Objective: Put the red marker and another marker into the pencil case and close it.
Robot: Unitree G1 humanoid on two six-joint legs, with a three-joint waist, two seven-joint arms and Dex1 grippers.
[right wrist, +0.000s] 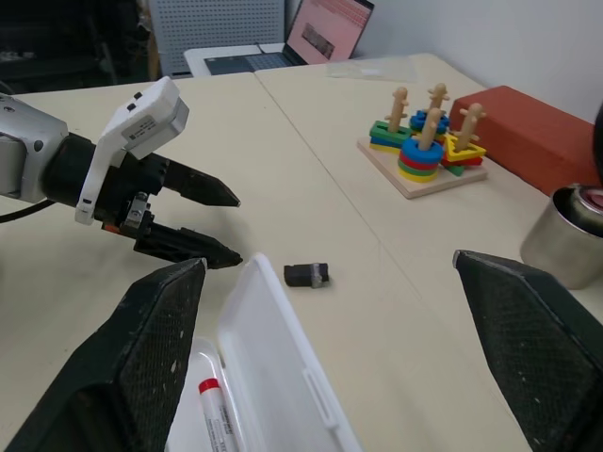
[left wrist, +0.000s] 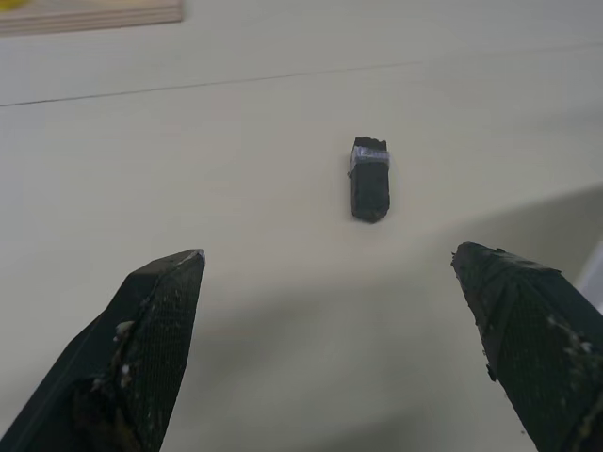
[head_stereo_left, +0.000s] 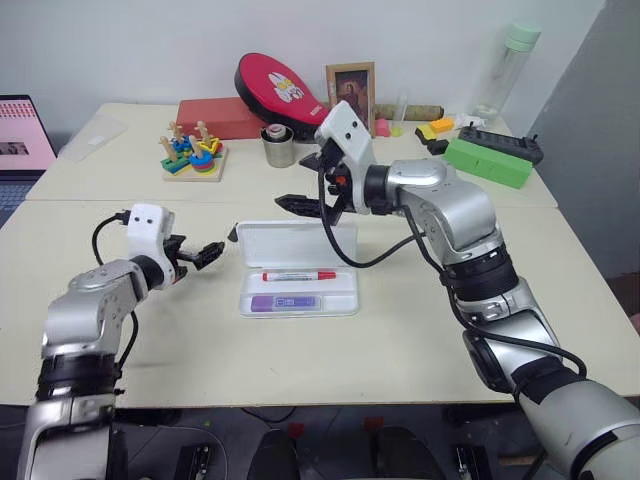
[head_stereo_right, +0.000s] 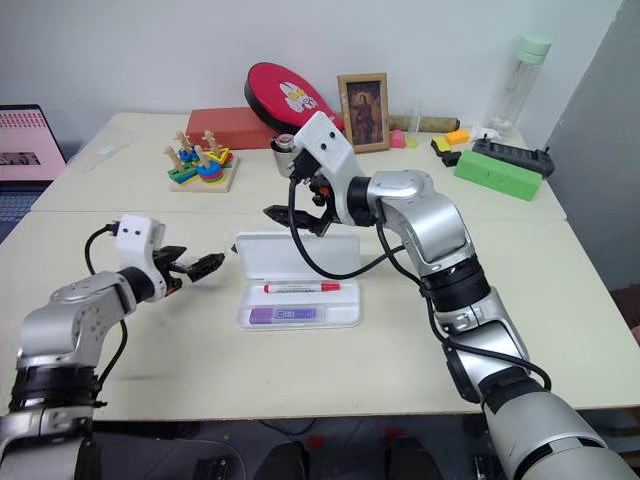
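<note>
— Looking at the pencil case (head_stereo_left: 300, 268), where does it sit and what is in it?

— It lies open in the middle of the tabletop (head_stereo_left: 400, 340), lid standing up along the far side. The red marker (head_stereo_left: 299, 275) lies in the far slot of the tray and the lilac marker (head_stereo_left: 284, 302) in the near slot, both flat and parallel to the long edge.

— And the two end effectors?

— The left end effector (head_stereo_left: 207, 252) hovers just beside the case's left edge, fingers spread wide, pinching nothing. The right end effector (head_stereo_left: 312, 196) hangs above the raised lid, also spread and empty. The right wrist view shows the lid's edge (right wrist: 283, 377) between its own fingers, apart from both.

— Anything close to the case's edges?

— A small black piece (left wrist: 369, 179) lies on the tabletop just past the lid's left corner, near the left fingers but not touching them. Bare tabletop runs along the near edge and to the right of the case.

— What crowds the far side?

— A metal cup (head_stereo_left: 278, 147), a wooden ring-stacking toy (head_stereo_left: 193, 152), a red box (head_stereo_left: 220, 117), a picture frame (head_stereo_left: 351, 95) and a green box (head_stereo_left: 487, 161) stand well behind the lid, near the far edge.
</note>
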